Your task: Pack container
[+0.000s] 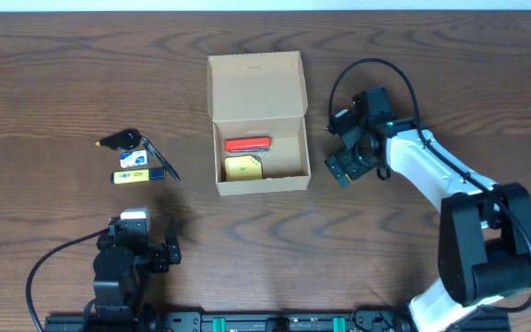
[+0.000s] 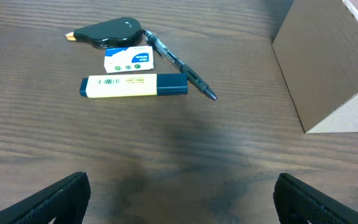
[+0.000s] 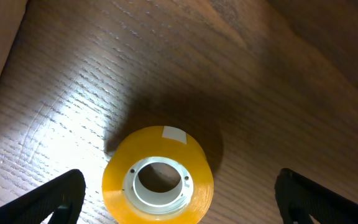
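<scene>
Yellow tape roll is lying below the right gripper, spread wide like the left gripper, while the container toward the far edge is sitting part-filled, highlighter by the left edge not yet packed

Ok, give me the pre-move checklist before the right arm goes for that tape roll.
1. Cardboard box lid open: ok.
2. Room in the box: ok, red item and yellow item lie to the left, right side bare.
3. Right gripper open: ok, fingers wide apart.
4. Yellow tape roll between the fingers: ok, slightly left of centre.
5. Gripper height over the roll: cannot tell.
6. Left gripper out of the way: ok, open, empty, short of the highlighter.
</scene>
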